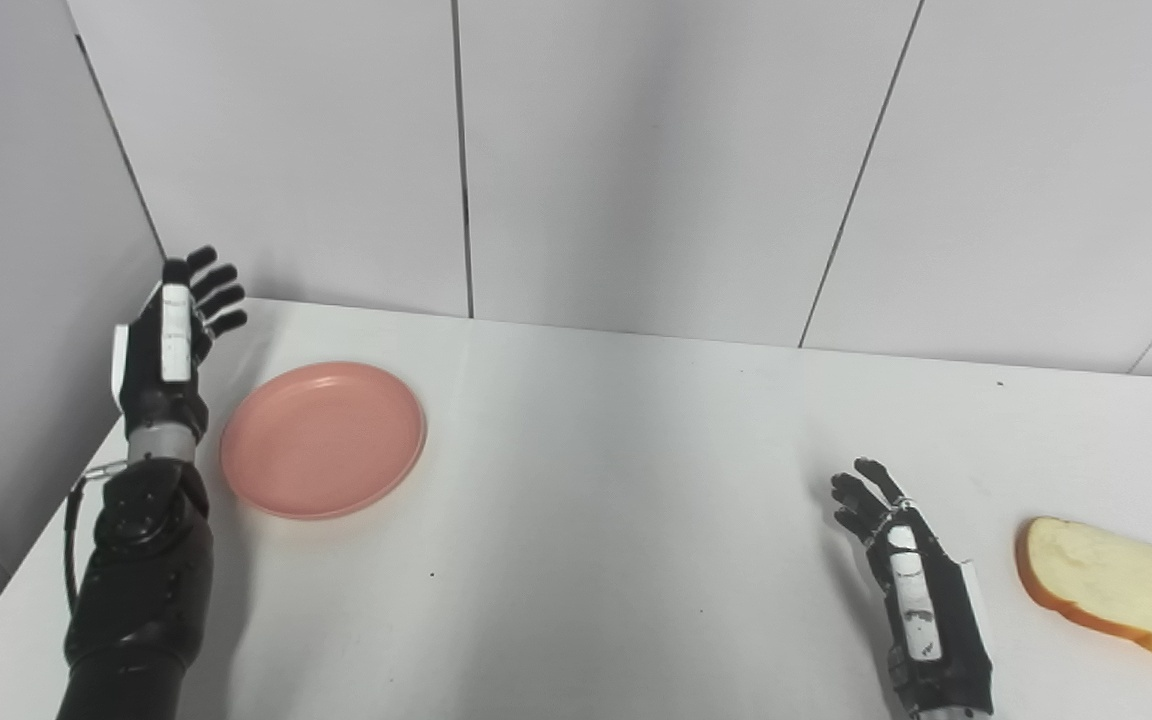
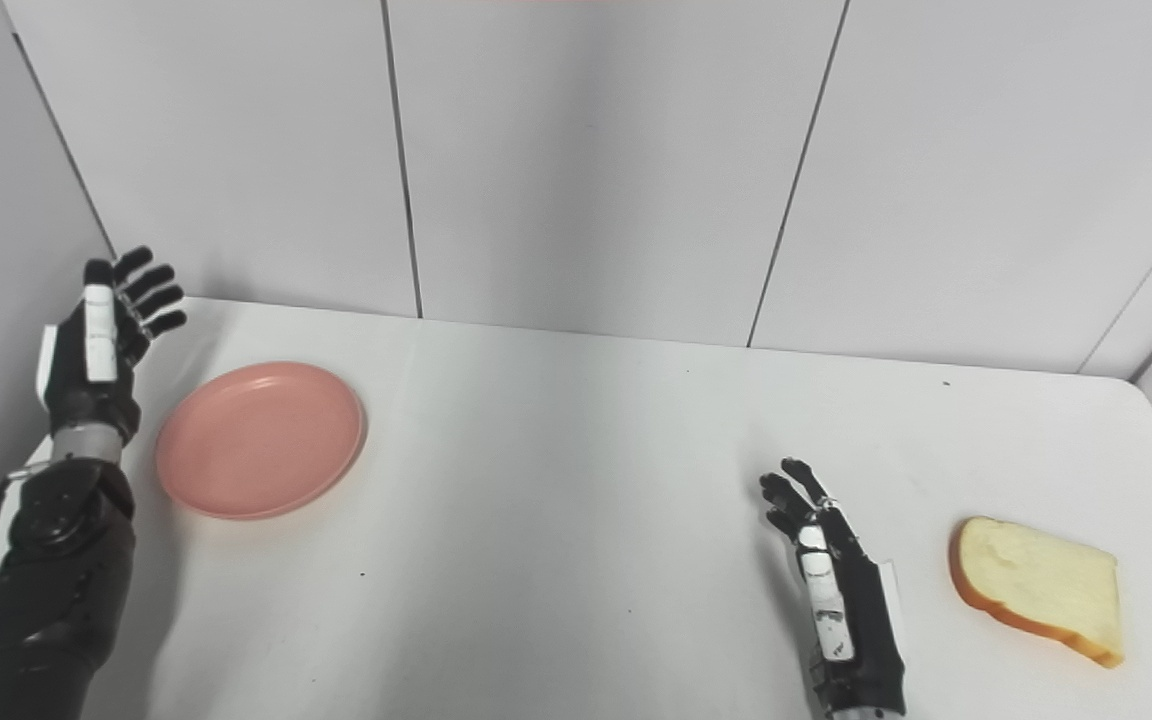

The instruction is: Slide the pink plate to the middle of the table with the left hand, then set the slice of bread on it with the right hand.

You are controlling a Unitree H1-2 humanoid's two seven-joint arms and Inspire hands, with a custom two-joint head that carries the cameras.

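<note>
You've got a wide white table (image 1: 616,470) in front of you, boxed in by pale grey wall panels (image 1: 656,150) with dark seams, and nearly all of it is bare. The pink plate (image 1: 323,439) sits flat at the far left, well off centre, so the slide hasn't started by the look of it. Your left hand (image 1: 174,345) is raised just beside the plate's left rim, fingers spread and holding nothing, seemingly not touching it. To do this well, bring that hand down so the fingers meet the outer left rim low, near the tabletop, then push steadily rightward; press too high and you may tip the shallow plate rather than slide it. The smooth surface should let it glide, so ease off before the middle. Over on the right, your right hand (image 1: 911,585) waits, fingers loosely apart and empty, with the slice of bread (image 1: 1106,585) lying flat just beside it toward the table's right edge. Keep it parked until the plate settles.
</note>
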